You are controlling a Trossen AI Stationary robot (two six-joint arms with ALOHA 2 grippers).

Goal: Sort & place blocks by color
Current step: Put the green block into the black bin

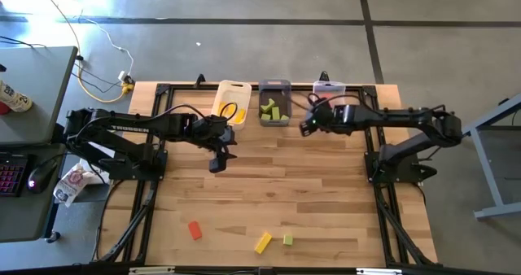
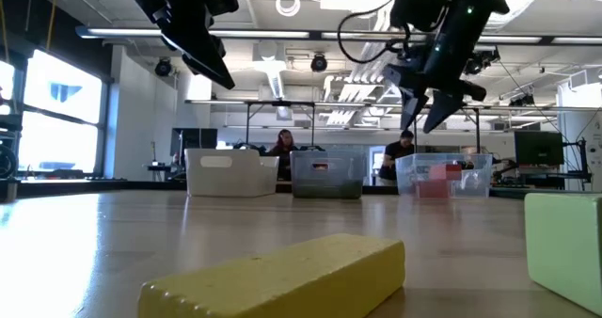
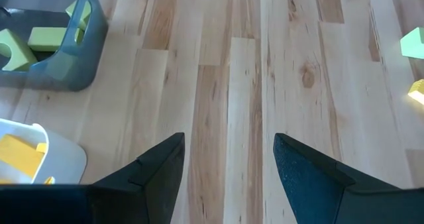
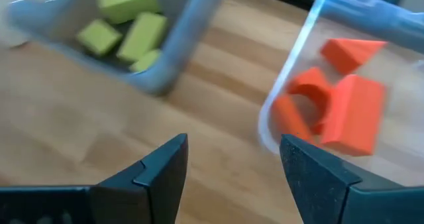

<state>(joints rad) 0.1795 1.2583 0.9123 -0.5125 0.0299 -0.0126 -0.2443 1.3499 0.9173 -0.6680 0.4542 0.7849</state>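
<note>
Left hand above table, blocks well apart.

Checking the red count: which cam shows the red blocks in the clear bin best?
Right wrist view: the red blocks fill its side, shapes distinct inside the clear bin. Low view shows only a red patch through the bin wall. High view shows the bin mostly behind the right gripper. Left wrist view misses them.

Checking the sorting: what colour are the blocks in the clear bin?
Red blocks in the clear bin, clearest in the right wrist view.
</note>
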